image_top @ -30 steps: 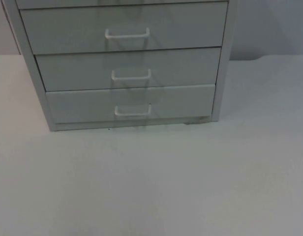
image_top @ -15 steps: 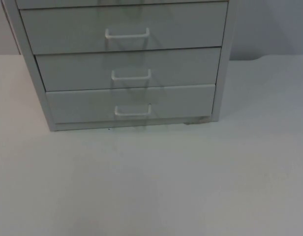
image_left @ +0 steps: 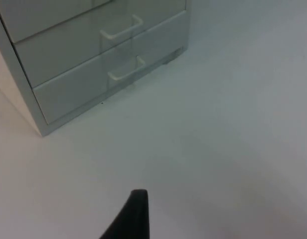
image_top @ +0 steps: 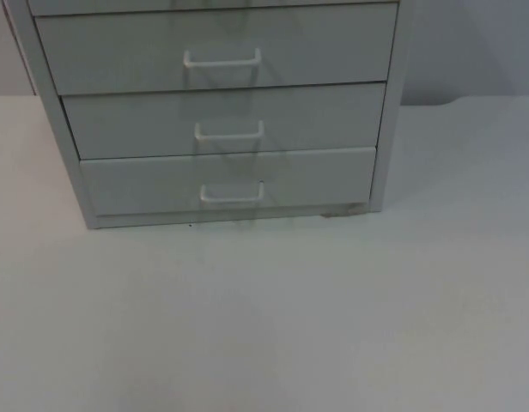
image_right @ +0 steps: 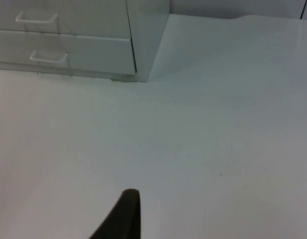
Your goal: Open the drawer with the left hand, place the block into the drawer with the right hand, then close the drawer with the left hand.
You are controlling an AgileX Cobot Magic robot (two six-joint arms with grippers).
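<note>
Three pale grey drawers w/ white bar handles were seen stacked in a light grey cabinet (image_top: 385,163) at the far side of the white table top (image_top: 273,318). All three fronts were shut flush with the frame. The top drawer (image_top: 118,51) carried its handle (image_top: 222,60) at mid-front; the middle drawer (image_top: 127,124) sat directly below, handle (image_top: 229,132) also centred; the bottom drawer (image_top: 136,184) sat lowest, just above the table, handle (image_top: 232,194) centred too. The handles were lined up roughly one under another. The block named in the task could not be made out anywhere on the table.

In the left wrist view the cabinet's lower two drawers (image_left: 69,74) were seen at an angle, with the near corner of the frame resting on the table. One black fingertip of the left gripper (image_left: 133,214) was seen over bare table, well apart from the cabinet; whether its fingers were wide or narrow could not be told.

In the right wrist view the cabinet's right front corner (image_right: 146,45) and the ends of two handles were seen. One black fingertip of the right gripper (image_right: 124,214) was likewise seen above bare table, well apart from the cabinet; its opening could not be told either.

A grey partition wall (image_top: 471,51) was seen behind the table, to the cabinet's right.
</note>
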